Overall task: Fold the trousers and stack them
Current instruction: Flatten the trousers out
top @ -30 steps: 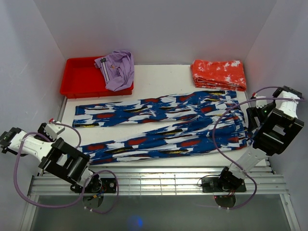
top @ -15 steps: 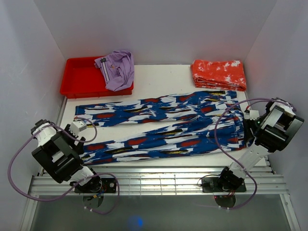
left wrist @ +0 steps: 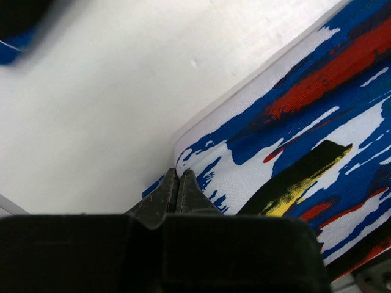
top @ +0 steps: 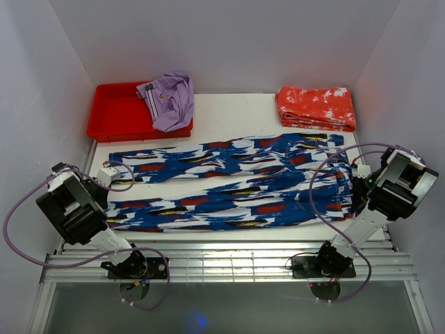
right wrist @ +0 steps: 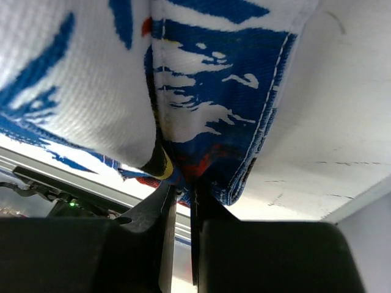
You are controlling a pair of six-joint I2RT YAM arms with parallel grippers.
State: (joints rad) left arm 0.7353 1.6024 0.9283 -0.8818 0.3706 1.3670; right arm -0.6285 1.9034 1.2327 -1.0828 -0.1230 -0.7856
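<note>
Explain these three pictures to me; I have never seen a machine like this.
Two robot arms stand at the near edge of a white table. The wide picture looks down from above; the other two come from a camera on each wrist. Patterned trousers lie spread flat. Behind them, a lilac garment lies half in a red tray, and a folded orange-red garment sits far right. The left gripper is shut on a leg hem; the right gripper pinches the other end.
</note>
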